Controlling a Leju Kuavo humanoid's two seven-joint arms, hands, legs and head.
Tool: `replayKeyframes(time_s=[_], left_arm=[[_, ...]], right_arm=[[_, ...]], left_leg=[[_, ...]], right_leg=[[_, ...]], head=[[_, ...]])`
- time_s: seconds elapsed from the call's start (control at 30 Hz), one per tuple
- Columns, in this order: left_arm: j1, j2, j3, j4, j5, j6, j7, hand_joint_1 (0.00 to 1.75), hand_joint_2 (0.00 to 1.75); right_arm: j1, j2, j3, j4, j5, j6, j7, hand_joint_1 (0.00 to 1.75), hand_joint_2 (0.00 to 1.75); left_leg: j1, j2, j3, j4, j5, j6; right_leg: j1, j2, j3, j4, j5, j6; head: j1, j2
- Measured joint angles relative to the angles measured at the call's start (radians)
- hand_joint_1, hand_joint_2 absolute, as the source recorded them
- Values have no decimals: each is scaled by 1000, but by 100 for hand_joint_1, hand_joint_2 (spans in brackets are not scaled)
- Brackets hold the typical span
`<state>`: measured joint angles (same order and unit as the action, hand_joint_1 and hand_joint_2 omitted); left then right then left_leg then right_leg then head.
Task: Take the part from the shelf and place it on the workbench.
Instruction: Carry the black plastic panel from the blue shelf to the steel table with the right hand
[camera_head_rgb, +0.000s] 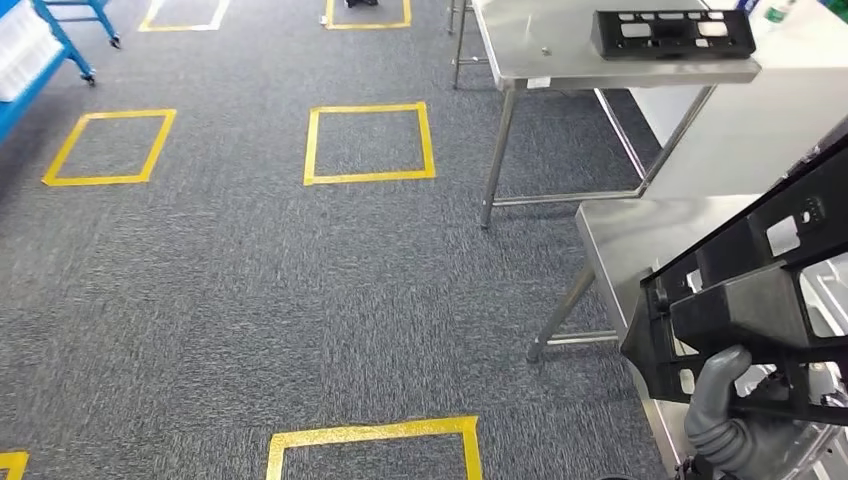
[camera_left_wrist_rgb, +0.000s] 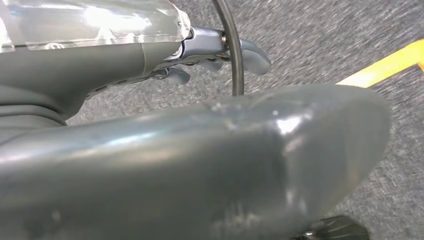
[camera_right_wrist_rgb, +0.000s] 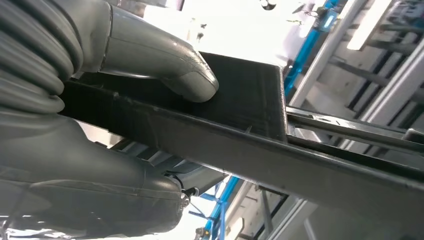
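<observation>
Two black frame parts are in sight. One, a long black part (camera_head_rgb: 760, 290), is gripped by the right hand (camera_head_rgb: 725, 415): in the right wrist view the thick grey thumb (camera_right_wrist_rgb: 170, 65) presses flat on its dark ribbed face (camera_right_wrist_rgb: 240, 95), and the rest of the hand (camera_right_wrist_rgb: 75, 170) closes in from the opposite side, so the part is clamped between them. In the head view the part slopes up and away from the fingers (camera_head_rgb: 722, 378), hanging over the near steel worktop (camera_head_rgb: 640, 240) and not resting on it. A second black part (camera_head_rgb: 672, 33) lies flat on the far steel worktop (camera_head_rgb: 560, 50), well beyond the fingers and well apart from the held one. The left hand (camera_left_wrist_rgb: 150, 55) hangs over grey carpet (camera_left_wrist_rgb: 320, 35); its grey fingers (camera_left_wrist_rgb: 250, 52) are held open and nearly straight with nothing between them, near a strip of yellow floor tape (camera_left_wrist_rgb: 385, 65). Yellow tape squares (camera_head_rgb: 368, 143) mark the carpet (camera_head_rgb: 250, 300) out to the side of the right hand.
</observation>
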<state>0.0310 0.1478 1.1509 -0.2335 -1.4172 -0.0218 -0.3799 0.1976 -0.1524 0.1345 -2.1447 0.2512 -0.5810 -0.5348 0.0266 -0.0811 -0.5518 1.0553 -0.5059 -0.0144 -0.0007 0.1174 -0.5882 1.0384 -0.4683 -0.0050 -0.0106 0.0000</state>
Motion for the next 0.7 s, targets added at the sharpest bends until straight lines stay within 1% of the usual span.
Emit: replayKeyframes(time_s=[0.03, 0.07, 0.1, 0.13, 0.17, 0.2, 0.23, 0.27, 0.3, 0.33, 0.37, 0.4, 0.43, 0.47, 0.5, 0.53, 0.57, 0.6, 0.63, 0.67, 0.7], left_arm=[[-1, 0, 0, 0, -1, 0, 0, 0, 0], [-2, 1, 0, 0, -1, -1, 0, 0, 0], [-4, 1, 0, 0, -1, -1, -1, 0, 0], [-5, 1, 0, 0, -1, -2, -1, 0, 0], [-4, 2, 0, 0, -1, -4, -1, 0, 0], [-2, 2, 0, 0, -1, -6, -1, 0, 0], [0, 2, 0, 0, -1, -7, 0, 0, 0], [2, 2, 0, 0, -2, -7, 1, 0, 0], [2, 2, 0, 0, -3, -7, 2, 0, 0], [0, 2, 0, 0, -5, -7, 3, 0, 0], [-1, 2, 0, 0, -6, -8, 4, 0, 0], [-2, 2, 0, 0, -7, -8, 5, 0, 0], [-3, 2, 0, 0, -8, -9, 6, 0, 0], [-3, 2, 0, 0, -9, -9, 7, 0, 0], [-3, 2, 0, 0, -9, -10, 8, 0, 0], [-4, 1, 0, 0, -11, -10, 9, 0, 0], [-6, 1, 0, 0, -12, -10, 10, 0, 0], [-9, 0, 0, 0, -13, -10, 10, 0, 0], [-12, 0, 0, 0, -15, -10, 10, 0, 0], [-13, -1, 0, 0, -16, -9, 11, 0, 0], [-12, -1, 0, 0, -17, -8, 11, 0, 0]], right_arm=[[1, 0, 0, 1, 1, 0, 1, 175, 175], [3, 0, 0, 1, 1, 0, 3, 175, 175], [4, 0, 0, 2, 2, 0, 4, 175, 175], [3, 0, 0, 3, 2, 0, 6, 175, 175], [2, 0, 0, 4, 3, 0, 8, 175, 175], [0, 0, 0, 7, 4, 1, 10, 175, 175], [-1, 0, 0, 9, 6, 1, 12, 175, 175], [-1, 0, 0, 13, 8, 2, 13, 175, 175], [0, 0, 0, 16, 11, 2, 14, 175, 175], [-1, 0, 0, 19, 13, 3, 16, 175, 175], [-1, 0, 0, 21, 16, 3, 18, 175, 175], [-2, 0, 0, 23, 17, 4, 20, 175, 175], [-4, 0, 0, 24, 18, 4, 22, 175, 175], [-5, 0, 0, 24, 20, 4, 23, 175, 175], [-7, 0, 0, 24, 22, 4, 24, 175, 175], [-8, 1, 0, 25, 24, 5, 25, 175, 175], [-8, 1, 0, 26, 27, 5, 26, 175, 175], [-7, 1, 0, 26, 29, 5, 26, 175, 175], [-8, 2, 0, 27, 31, 5, 27, 175, 175], [-11, 2, 0, 28, 32, 5, 27, 175, 175], [-13, 3, 0, 29, 33, 5, 28, 175, 175]], left_leg=[[-3, 10, 0, -2, 2, 9], [-4, 22, 1, -6, 6, 17], [-4, 34, 3, -10, 9, 25], [-4, 47, 4, -16, 13, 31], [-5, 60, 5, -20, 14, 37], [-7, 74, 6, -21, 14, 39], [-9, 89, 5, -22, 13, 41], [-11, 103, 5, -22, 12, 42], [-12, 116, 6, -22, 10, 42], [-12, 129, 7, -22, 8, 42], [-13, 139, 11, -22, 6, 40], [-13, 149, 15, -22, 2, 38], [-15, 159, 19, -22, -1, 34], [-16, 168, 23, -22, -5, 29], [-17, 177, 26, -23, -8, 24], [-17, 187, 29, -24, -10, 19], [-16, 193, 34, -26, -13, 14], [-15, 186, 38, -23, -19, 9], [-14, 167, 35, -6, -33, 6], [-13, 141, 19, 33, -57, 3], [-12, 114, -9, 93, -87, 3]], right_leg=[[-2, 12, -6, 1, 3, 6], [-4, 14, -10, 2, 4, 11], [-4, -3, -16, 10, -1, 16], [-3, -32, -30, 36, -17, 21], [-3, -66, -53, 81, -43, 24], [-3, -93, -85, 143, -74, 28], [-5, -105, -119, 208, -101, 31], [-7, -109, -145, 255, -114, 33], [-9, -112, -154, 271, -109, 33], [-9, -115, -143, 249, -87, 33], [-8, -124, -112, 191, -53, 30], [-5, -146, -74, 118, -24, 26], [0, -167, -41, 56, -3, 20], [6, -181, -19, 14, 7, 14], [12, -186, -12, -3, 6, 8], [16, -175, -12, -5, 5, 3], [14, -163, -10, -10, 7, -3], [12, -153, -5, -17, 9, -8], [9, -143, 1, -24, 12, -14], [6, -134, 7, -30, 14, -19], [5, -125, 9, -31, 14, -22]], head=[[0, 0], [0, 0], [1, 0], [5, 0], [7, 0], [10, 0], [12, 0], [12, 0], [12, 0], [12, 0], [12, 0], [12, 0], [12, 0], [11, 0], [11, 0], [11, 0], [11, 0], [10, 0], [9, 0], [8, 0], [5, 0]])
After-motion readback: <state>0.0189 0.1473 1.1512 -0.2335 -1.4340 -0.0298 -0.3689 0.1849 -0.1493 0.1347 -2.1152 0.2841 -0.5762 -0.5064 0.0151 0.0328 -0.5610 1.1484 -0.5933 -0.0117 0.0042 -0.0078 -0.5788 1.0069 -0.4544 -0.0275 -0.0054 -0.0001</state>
